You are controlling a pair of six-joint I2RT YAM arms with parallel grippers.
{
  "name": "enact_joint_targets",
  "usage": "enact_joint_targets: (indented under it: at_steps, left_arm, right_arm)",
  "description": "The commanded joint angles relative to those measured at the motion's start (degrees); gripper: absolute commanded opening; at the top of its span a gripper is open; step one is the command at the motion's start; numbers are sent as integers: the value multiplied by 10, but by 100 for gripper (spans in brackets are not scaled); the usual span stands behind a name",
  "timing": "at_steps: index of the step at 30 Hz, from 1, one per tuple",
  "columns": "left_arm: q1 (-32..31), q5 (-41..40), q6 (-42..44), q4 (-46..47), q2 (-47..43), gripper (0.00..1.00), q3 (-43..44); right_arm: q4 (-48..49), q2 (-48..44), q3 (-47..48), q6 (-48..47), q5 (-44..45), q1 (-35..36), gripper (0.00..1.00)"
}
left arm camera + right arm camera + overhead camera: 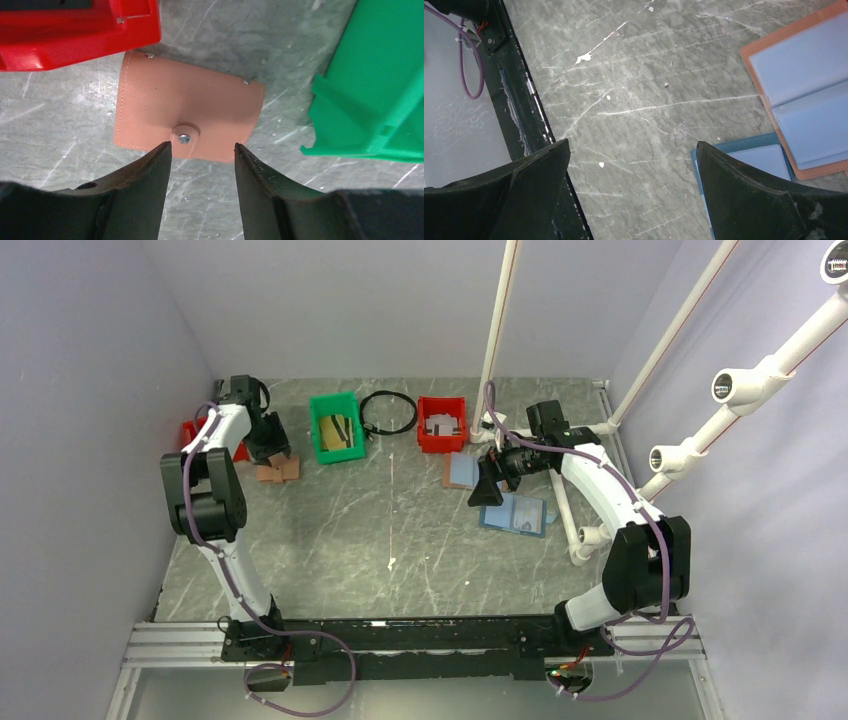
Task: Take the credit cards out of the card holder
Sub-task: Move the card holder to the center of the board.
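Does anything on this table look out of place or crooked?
The open reddish-brown card holder lies askew, one corner seemingly overlapping the blue-covered holder. Otherwise nothing stands out.

Right wrist view: card holder (796,75) was cut off by right edge; we could not tell its pocket contents. Blue-cover holder (759,157) was partly hidden behind right claw (632,144) finger. Left wrist view: red bin (75,35) was cropped top and left, green bin (380,90) cropped right. Top view: bin contents were too small for us to name.

Three bins (336,427), three card holders (460,472), one ring (388,412)
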Motion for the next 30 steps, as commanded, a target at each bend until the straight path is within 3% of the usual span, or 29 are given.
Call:
enact_joint_targets:
  at_steps: [1, 21, 27, 30]
  left_arm:
    - [0, -14, 47, -21, 13, 53, 20]
    - [-19, -47, 75, -17, 28, 47, -9]
    - [-24, -66, 66, -20, 28, 37, -26]
    - [-26, -65, 66, -16, 16, 22, -40]
  right_arm:
    - [5, -3, 5, -11, -22, -3, 100]
    - [1, -1, 8, -11, -26, -3, 100]
    - [-1, -2, 9, -11, -29, -3, 100]
    - [-1, -4, 7, -11, -29, -3, 100]
